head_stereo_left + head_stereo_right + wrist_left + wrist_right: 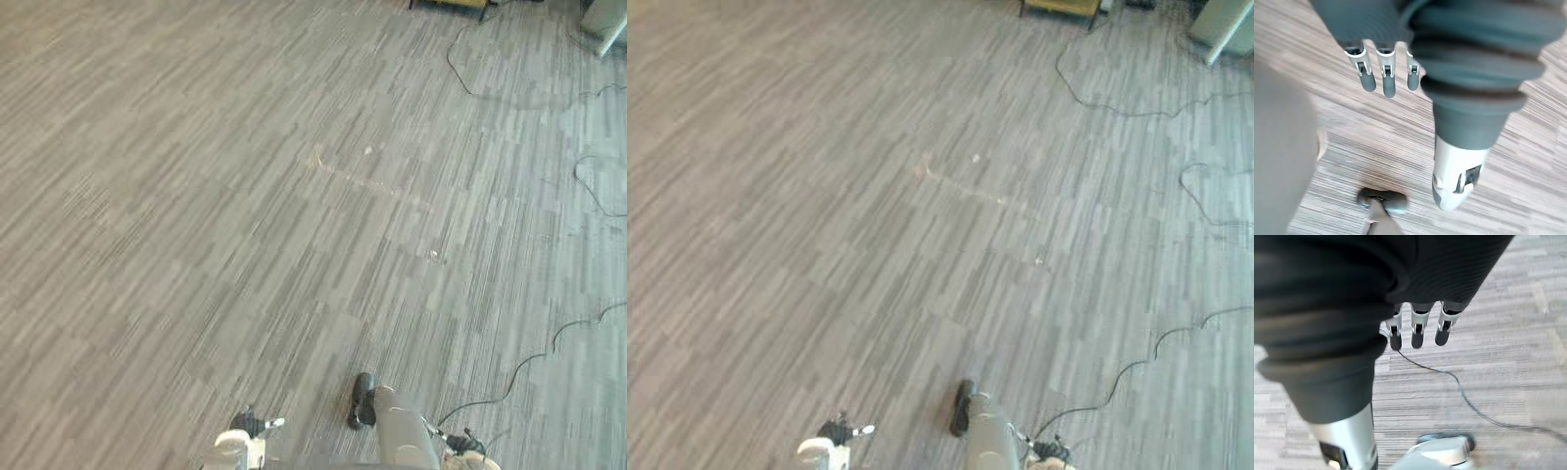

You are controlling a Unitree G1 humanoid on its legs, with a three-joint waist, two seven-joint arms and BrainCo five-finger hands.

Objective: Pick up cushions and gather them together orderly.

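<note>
Grey carpet (245, 196) ahead, your left hand (1388, 81) and right hand (1418, 333) hanging straight-fingered and empty, where the cushions lie you cannot tell: walk on searching and you risk tripping on the loose cables (1117, 113) at the far right.
</note>
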